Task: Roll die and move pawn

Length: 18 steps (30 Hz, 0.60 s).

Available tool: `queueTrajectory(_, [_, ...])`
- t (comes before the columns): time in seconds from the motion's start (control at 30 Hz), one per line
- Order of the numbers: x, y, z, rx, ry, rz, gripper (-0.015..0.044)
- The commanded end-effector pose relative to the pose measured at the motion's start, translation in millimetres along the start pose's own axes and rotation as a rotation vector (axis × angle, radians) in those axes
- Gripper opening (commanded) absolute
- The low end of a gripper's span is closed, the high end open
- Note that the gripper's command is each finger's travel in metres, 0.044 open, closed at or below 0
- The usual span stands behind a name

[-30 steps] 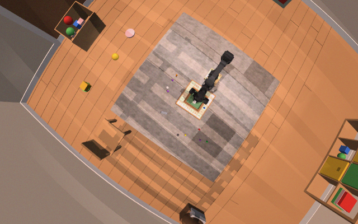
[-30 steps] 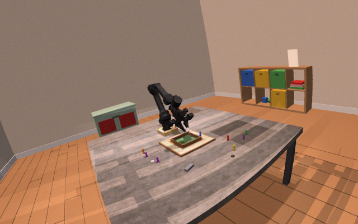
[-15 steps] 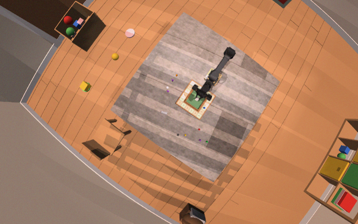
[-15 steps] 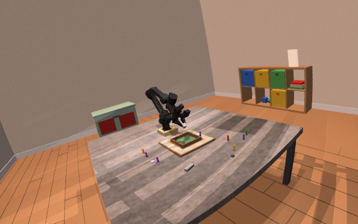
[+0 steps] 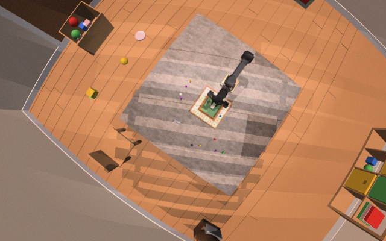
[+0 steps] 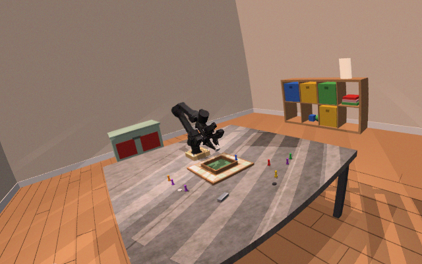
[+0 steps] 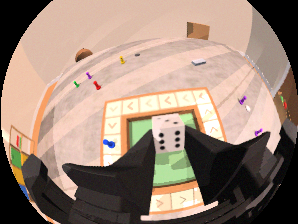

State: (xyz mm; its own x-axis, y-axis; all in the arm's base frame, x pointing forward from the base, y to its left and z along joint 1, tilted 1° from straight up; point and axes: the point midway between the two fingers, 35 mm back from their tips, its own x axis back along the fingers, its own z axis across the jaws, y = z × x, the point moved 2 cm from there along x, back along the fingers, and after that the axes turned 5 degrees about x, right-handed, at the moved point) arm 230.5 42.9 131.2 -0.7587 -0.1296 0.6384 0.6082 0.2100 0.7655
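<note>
My gripper (image 7: 167, 131) is shut on the white die (image 7: 168, 134) (image 5: 212, 106) (image 6: 217, 148) and holds it above the green dice tray (image 7: 173, 173) (image 5: 213, 112) (image 6: 219, 164). In the wrist view the side of the die that faces the camera shows two columns of black pips. The board (image 6: 194, 169) (image 5: 215, 126) lies flat around the tray, with arrows on its squares. The blue pawn (image 7: 109, 144) (image 5: 220, 115) (image 6: 236, 157) stands on a square of the board, beside the tray. The fingers hide part of the tray and board in the wrist view.
Red (image 6: 268, 162), yellow (image 6: 275, 173) and green (image 6: 290, 156) pawns stand beyond one side of the board, with a purple one and a dark disc (image 6: 274, 183). An orange pawn (image 6: 169, 177), purple pawns and a white piece are at another side. A grey block (image 6: 223, 197) lies on the table.
</note>
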Motion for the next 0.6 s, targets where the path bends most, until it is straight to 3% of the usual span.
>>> queueTrajectory(0.0, [-0.1,0.1,0.0,0.0,0.0,0.0,0.0131])
queueTrajectory(0.4, [26.2,30.3,-2.6,-0.004,-0.003,0.002,0.044])
queueTrajectory(0.57, [15.9,31.2,-2.7,-0.002,0.013,0.186,0.044])
